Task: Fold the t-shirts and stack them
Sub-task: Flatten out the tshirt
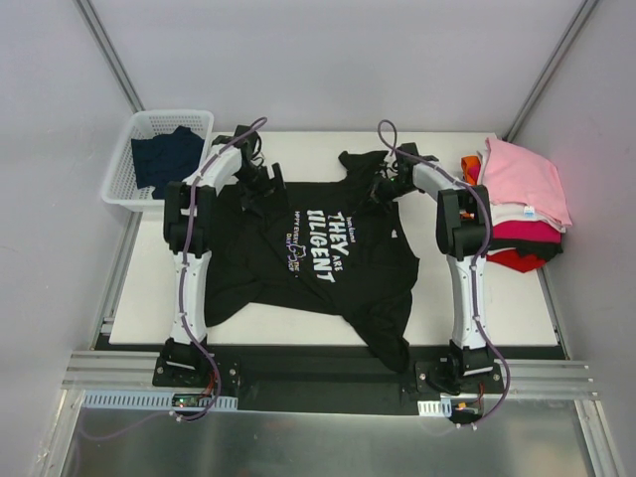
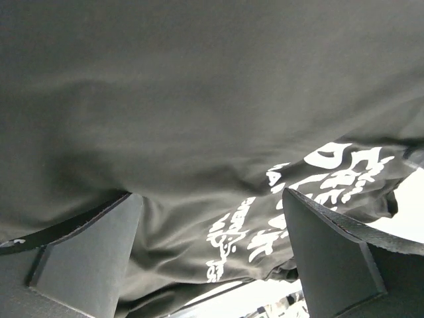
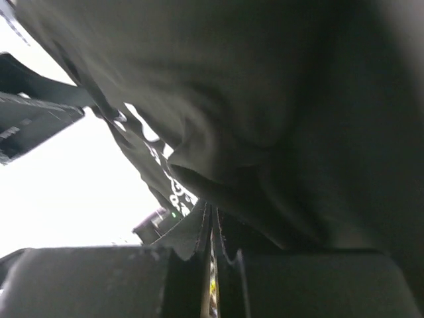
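A black t-shirt [image 1: 318, 260] with white lettering lies spread on the white table, chest up and rumpled. My left gripper [image 1: 266, 181] is at its far side edge, toward the hem. In the left wrist view it [image 2: 211, 193] is open, with the black cloth [image 2: 199, 119] lying across the wide gap between the fingers. My right gripper [image 1: 381, 187] is at the far right shoulder. In the right wrist view it [image 3: 212, 209] is shut, with black cloth [image 3: 265, 132] bunched at its tips and lifted.
A white basket [image 1: 127, 159] at the far left holds a dark navy shirt [image 1: 167, 157]. A stack of folded shirts [image 1: 525, 204] sits at the far right, pink on top, then white, magenta and red, with orange behind. The shirt's near sleeve hangs over the near table edge [image 1: 298, 344].
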### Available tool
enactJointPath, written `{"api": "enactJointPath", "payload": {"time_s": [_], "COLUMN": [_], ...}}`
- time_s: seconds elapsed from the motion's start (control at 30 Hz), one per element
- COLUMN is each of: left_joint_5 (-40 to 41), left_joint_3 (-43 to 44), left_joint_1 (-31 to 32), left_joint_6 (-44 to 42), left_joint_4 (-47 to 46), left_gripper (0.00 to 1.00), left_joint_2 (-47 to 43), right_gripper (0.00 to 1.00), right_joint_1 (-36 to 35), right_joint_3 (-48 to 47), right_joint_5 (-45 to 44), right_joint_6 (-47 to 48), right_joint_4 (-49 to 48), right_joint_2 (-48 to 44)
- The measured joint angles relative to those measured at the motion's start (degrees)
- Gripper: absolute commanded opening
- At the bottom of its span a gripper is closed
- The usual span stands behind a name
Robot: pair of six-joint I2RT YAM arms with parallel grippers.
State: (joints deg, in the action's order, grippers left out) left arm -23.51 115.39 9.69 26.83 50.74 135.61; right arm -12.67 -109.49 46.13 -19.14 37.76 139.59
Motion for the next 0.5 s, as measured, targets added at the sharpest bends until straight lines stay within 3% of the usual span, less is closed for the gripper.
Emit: {"api": "enactJointPath", "payload": {"time_s": [0.33,0.5], "left_joint_5": [-5.7,-7.4], "left_joint_3": [9.5,9.6], "left_joint_1": [0.0,0.0], "left_joint_6": [-0.8,-1.8], "left_joint_4": [2.3,2.2], "left_gripper": [0.9,0.91], "left_joint_2": [5.7,5.8], "right_gripper": [0.01,0.01], "right_joint_1": [6.0,6.1], "right_joint_3": [-0.5,-1.2], "right_joint_5": [-1.5,-8.9], "right_joint_6": [-2.7,0.5], "right_joint_4": [-5.3,-2.9], "right_joint_2": [0.0,-0.3]}}
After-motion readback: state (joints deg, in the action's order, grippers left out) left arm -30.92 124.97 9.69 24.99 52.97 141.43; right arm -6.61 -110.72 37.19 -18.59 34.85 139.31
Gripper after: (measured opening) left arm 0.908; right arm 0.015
